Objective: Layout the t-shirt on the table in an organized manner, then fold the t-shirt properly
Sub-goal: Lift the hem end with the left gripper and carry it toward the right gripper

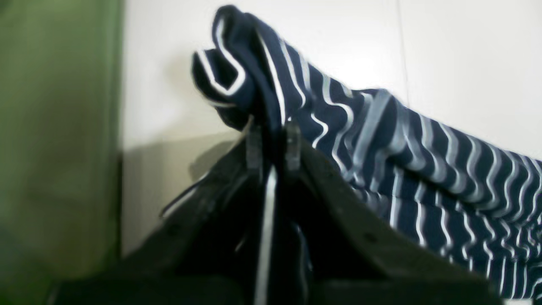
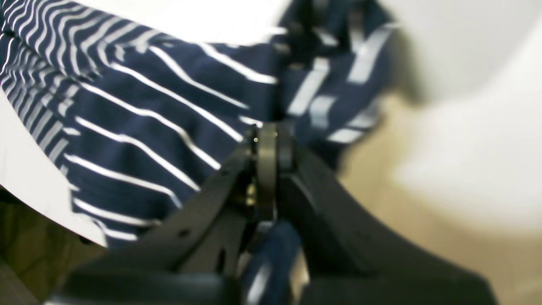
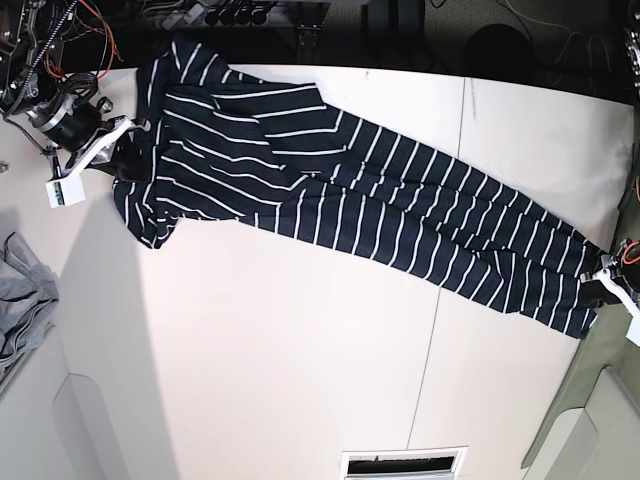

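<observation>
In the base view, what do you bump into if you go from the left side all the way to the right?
Grey garment → right gripper, shut on the t-shirt → t-shirt stretched across the table → left gripper, shut on the shirt's other end.

Legible text: none | Labels: small white tag [image 3: 61, 191] at the arm on the base view's left, print too small to read | Brands: none readable | Numbers: none readable | Signs: none | t-shirt [image 3: 380, 215]: no print or lettering
</observation>
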Controlling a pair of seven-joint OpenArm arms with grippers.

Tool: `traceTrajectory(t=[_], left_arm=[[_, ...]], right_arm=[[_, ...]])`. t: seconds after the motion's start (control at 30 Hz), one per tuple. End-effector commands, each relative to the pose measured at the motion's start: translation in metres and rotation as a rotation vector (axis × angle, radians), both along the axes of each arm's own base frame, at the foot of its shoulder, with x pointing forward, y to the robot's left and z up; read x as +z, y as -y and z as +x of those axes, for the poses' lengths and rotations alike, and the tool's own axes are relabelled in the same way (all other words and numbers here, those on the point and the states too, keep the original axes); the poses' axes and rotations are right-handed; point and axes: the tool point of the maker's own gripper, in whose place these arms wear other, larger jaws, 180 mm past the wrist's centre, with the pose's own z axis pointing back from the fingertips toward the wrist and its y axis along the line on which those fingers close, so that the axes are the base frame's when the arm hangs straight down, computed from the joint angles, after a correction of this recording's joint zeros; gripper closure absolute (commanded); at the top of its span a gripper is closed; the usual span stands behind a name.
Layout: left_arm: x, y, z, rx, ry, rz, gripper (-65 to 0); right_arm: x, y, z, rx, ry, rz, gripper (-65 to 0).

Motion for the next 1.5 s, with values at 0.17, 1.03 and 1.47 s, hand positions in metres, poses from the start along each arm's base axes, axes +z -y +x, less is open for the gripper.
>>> traceTrajectory(t=[0.17,1.03,1.47], left_arm=[[0.023,0.089,-0.016,-0.27,0.099,-0.021,0.0],[-0.033,0.302,-0.083,-0.648,0.056,-0.142,-27.1],[-0.018,0.252,-0.056,-0.5,0.107,-0.107,-27.1]], right_arm=[[0.013,0.004,0.011,-0.004,0.063,-0.006,0.0],[0.004,0.073,0.011,-0.25,0.058,0.036,-42.0],[-0.021,0.0,0.011,-0.168,0.001,0.225,-44.9]])
